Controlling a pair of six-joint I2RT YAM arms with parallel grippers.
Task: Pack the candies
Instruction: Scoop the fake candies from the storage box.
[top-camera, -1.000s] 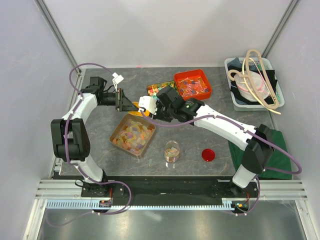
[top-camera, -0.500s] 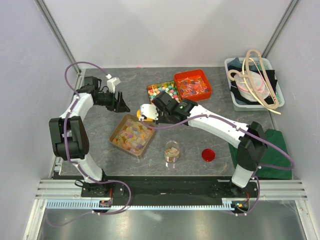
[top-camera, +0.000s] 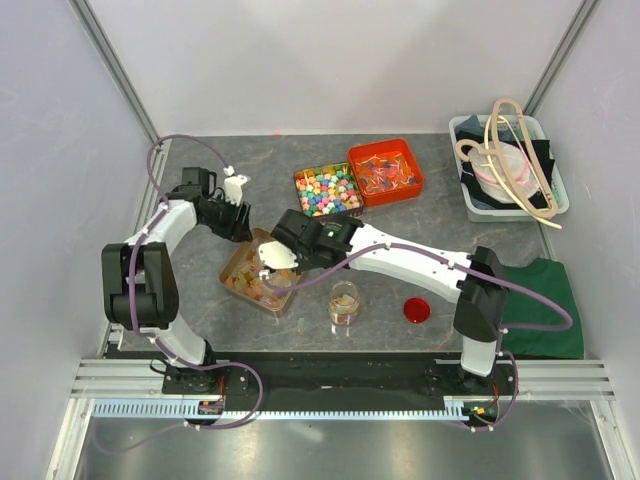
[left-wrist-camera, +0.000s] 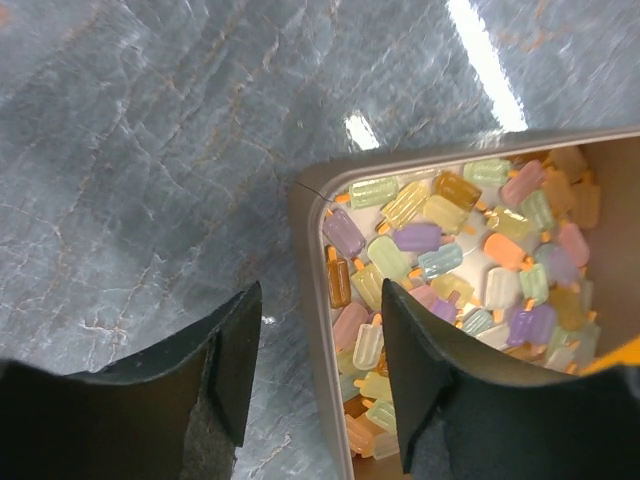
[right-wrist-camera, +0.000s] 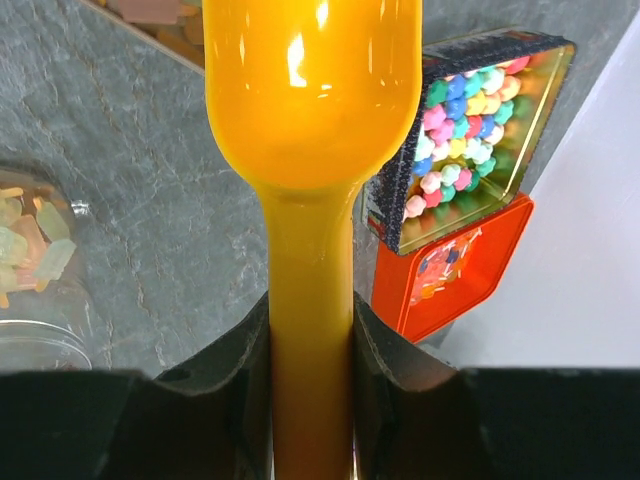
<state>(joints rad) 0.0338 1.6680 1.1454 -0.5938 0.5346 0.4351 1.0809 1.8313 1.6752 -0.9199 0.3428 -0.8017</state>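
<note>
Candies (left-wrist-camera: 450, 260) fill a tray (left-wrist-camera: 308, 280) straddled by open left fingers (left-wrist-camera: 220, 385); right fingers (right-wrist-camera: 232, 375) grip spoon (right-wrist-camera: 310, 90).

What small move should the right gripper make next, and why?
Probably lower the scoop into the candies in the tray. The right gripper is shut on the scoop, whose bowl shows no candy and hangs near the tray; the left gripper straddles the tray's wall, and the jar is only partly filled.
</note>
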